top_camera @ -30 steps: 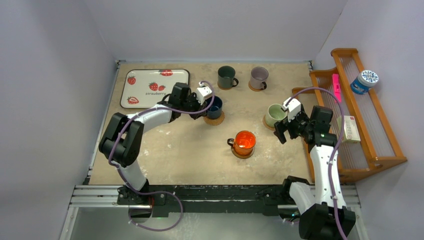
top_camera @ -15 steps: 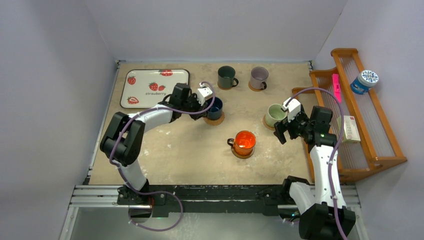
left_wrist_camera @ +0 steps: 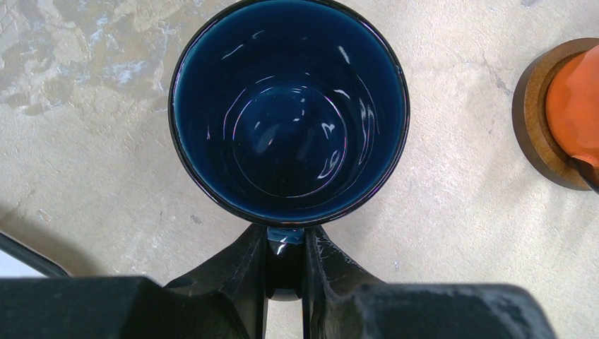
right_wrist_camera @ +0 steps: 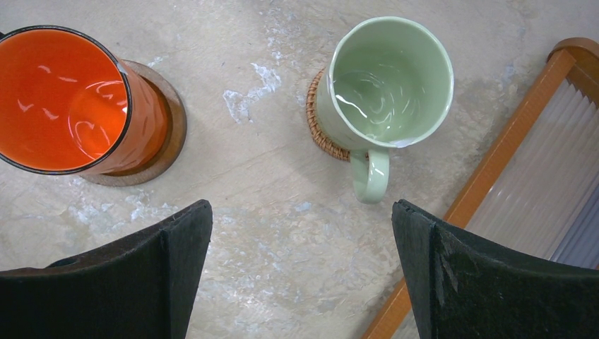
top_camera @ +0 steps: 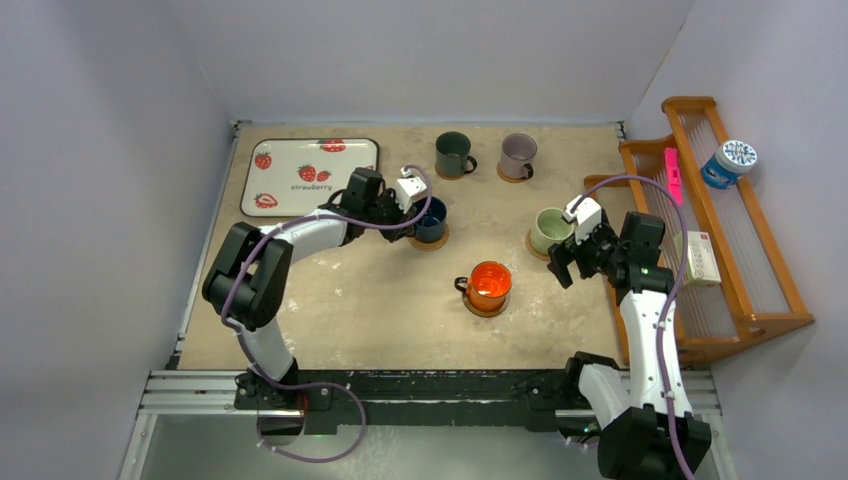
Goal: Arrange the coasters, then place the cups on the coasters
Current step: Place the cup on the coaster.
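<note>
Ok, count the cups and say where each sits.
5: dark green cup and mauve-grey cup at the far edge; navy cup mid-table, handle in the left gripper; pale green cup by the right gripper; orange cup nearest the arms. None seems hidden.

Left hand (left_wrist_camera: 285, 248) tight on handle of navy cup (left_wrist_camera: 289, 106) (orange cup (left_wrist_camera: 576, 106) at right)

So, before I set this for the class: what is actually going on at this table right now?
The left gripper is shut on the handle of the navy blue ceramic mug, which is over a round brown coaster; I cannot tell whether it has touched down. The right gripper is open and holds nothing, near the pale green mug on its woven coaster. The orange mug, dark green mug and mauve-grey mug each sit on a coaster.
</note>
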Tool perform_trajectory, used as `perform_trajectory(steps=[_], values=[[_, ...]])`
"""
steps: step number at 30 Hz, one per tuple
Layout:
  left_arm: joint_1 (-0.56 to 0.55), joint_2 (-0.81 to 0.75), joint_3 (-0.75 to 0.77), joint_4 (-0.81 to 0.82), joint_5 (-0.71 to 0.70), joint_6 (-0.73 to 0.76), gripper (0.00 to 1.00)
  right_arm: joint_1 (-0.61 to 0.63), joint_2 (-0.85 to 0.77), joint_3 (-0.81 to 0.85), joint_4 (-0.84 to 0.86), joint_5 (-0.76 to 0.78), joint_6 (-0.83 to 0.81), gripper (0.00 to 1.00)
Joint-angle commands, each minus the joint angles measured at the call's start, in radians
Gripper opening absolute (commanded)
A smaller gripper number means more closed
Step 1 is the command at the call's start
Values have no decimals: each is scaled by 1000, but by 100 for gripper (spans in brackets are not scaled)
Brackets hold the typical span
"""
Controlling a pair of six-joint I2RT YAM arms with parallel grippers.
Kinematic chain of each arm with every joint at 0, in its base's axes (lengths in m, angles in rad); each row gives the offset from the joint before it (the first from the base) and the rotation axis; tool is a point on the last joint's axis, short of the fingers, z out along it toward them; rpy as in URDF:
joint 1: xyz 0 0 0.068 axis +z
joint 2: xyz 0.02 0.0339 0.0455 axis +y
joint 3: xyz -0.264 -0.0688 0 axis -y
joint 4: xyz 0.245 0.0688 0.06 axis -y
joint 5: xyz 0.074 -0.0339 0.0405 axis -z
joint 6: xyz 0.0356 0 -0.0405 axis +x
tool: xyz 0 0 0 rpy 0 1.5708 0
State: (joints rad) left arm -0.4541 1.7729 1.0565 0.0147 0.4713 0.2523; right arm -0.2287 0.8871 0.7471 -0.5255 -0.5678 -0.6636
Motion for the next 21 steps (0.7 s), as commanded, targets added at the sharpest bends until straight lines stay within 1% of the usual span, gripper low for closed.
perform_trajectory(steps=[1, 21], values=[[-8, -5, 25, 104, 48, -12, 0, -2, -8, -3, 3, -20, -13, 99], [-8, -19, 21, 82, 26, 4, 0, -2, -5, -1, 2, -18, -14, 99]])
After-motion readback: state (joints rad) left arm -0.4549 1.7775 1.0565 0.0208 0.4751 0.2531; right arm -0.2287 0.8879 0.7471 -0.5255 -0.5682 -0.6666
